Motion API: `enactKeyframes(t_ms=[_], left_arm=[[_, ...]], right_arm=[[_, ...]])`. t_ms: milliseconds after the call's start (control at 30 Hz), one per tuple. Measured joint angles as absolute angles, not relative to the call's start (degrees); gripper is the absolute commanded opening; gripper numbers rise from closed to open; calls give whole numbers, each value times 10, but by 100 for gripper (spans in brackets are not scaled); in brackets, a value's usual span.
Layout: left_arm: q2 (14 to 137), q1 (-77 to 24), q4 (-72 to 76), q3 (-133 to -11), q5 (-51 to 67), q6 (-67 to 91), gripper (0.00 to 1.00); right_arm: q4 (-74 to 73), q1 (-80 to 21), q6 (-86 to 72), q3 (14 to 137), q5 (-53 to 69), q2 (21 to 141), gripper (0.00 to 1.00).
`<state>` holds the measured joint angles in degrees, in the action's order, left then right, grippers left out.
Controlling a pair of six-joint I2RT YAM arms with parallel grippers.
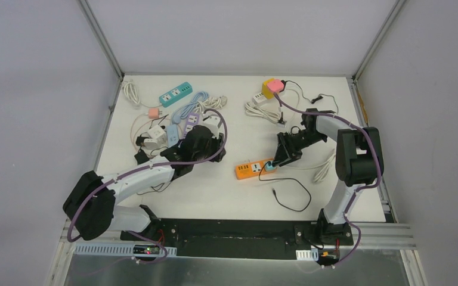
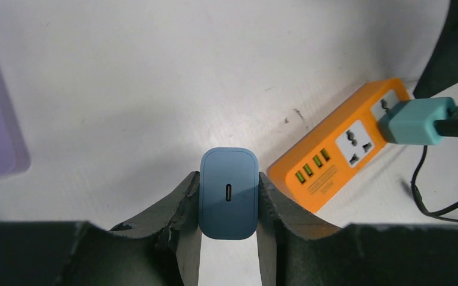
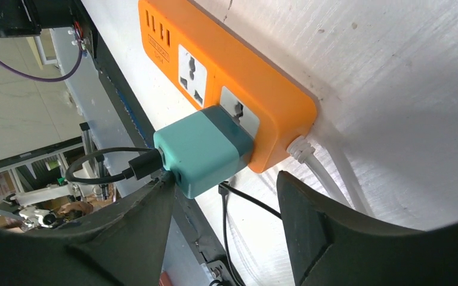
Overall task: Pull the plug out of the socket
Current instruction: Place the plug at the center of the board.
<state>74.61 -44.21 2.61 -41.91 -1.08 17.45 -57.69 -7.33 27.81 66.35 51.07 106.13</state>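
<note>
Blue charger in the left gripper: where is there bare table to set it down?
Best: the bare table between the left gripper holding the blue charger, the orange power strip and the near edge. A smaller gap lies mid-table beyond the strip. Crowded: the far-left pile of strips and cords, and the black cable loop near the strip.

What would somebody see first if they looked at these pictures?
Probably the bright orange power strip near the middle of the white table, with a teal plug stuck in its end and the right gripper open close to it. Next, the left gripper pinching a blue charger.
</note>
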Motion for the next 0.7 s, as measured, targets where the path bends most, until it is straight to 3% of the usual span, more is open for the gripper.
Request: enactKeyframes(t_ms=[433, 700], left_arm=[[672, -349, -171, -399, -87, 274, 0], [695, -300, -218, -396, -82, 289, 10]], right_arm=[[-594, -55, 341, 663, 520, 1056, 66], [-597, -53, 349, 663, 520, 1056, 66]])
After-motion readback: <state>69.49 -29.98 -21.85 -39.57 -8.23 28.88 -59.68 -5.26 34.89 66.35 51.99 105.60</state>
